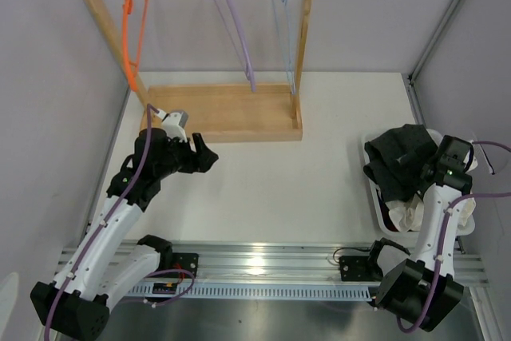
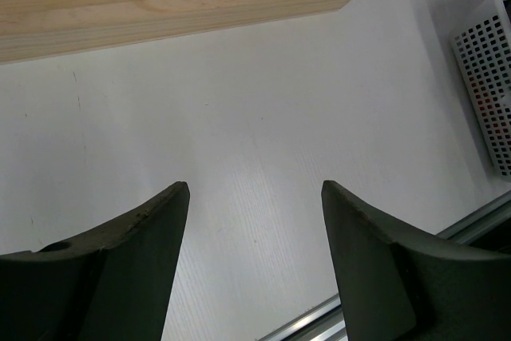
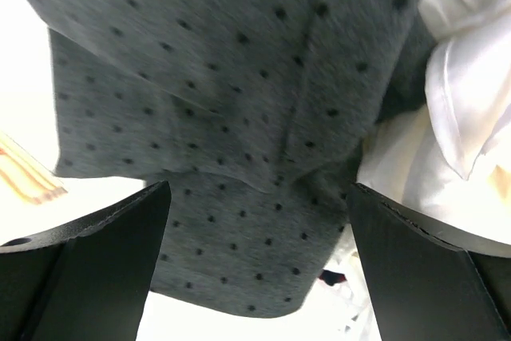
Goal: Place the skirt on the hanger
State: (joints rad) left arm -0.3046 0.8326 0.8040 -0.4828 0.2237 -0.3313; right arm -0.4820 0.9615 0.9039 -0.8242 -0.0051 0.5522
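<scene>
White table (image 1: 319, 169) under even light — pale grey walls (image 1: 375, 13) on three sides; wooden rack (image 1: 231, 111) at far edge.

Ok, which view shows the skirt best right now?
Right wrist: the skirt fills the frame up close, dots and folds clear. Top external shows it as a dark heap in the white basket. Left wrist shows only the basket's mesh, no skirt.

white arms (image 1: 105, 227), black joints (image 1: 164, 159), purple cables (image 1: 495, 146)
</scene>
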